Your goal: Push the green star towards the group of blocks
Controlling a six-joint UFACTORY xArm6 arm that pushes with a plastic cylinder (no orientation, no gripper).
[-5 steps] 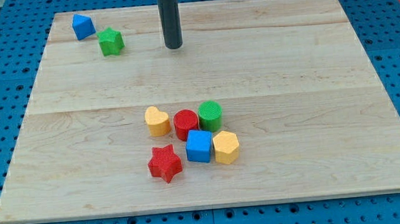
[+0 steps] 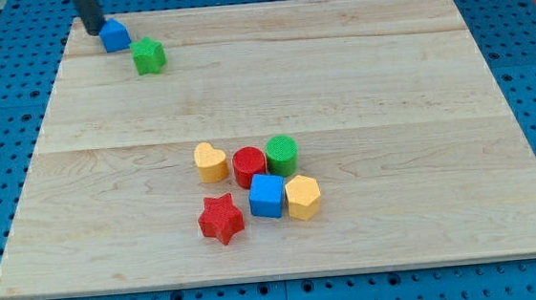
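Moving at the view's top left corner, my tip (image 2: 93,31) is just left of the small blue block (image 2: 113,35); whether they are touching I cannot tell. No hand on this arm: only a bare rod, so nothing is clenching or releasing, and nothing is being held.

Green star (image 2: 148,56) is lying just beside the blue block, toward the view's lower right of it, near the top left of the surface (image 2: 387,83). It is not being touched by my tip.

Group is sitting well apart from the star, toward the view's bottom centre: heart (image 2: 211,162), red cylinder (image 2: 248,166), green cylinder (image 2: 282,155), cube (image 2: 266,196), hexagon (image 2: 302,197), red star (image 2: 221,219), all packed close.

Judging the step: I am lining up behind the star, push not yet begun.

Doing it well, as I am reading it:
- Contact belongs on the star's upper-left face, opposite the group.
- Blue block is crowding that side (awkward neighbour). Pushing through it would likely be sending the star too far rightward, and dragging the blue block along.
- Better to be coming in from the star's top edge, slipping past the blue block, then driving down and slightly right.
- Centred contact matters; the star's points may be turning it off line.
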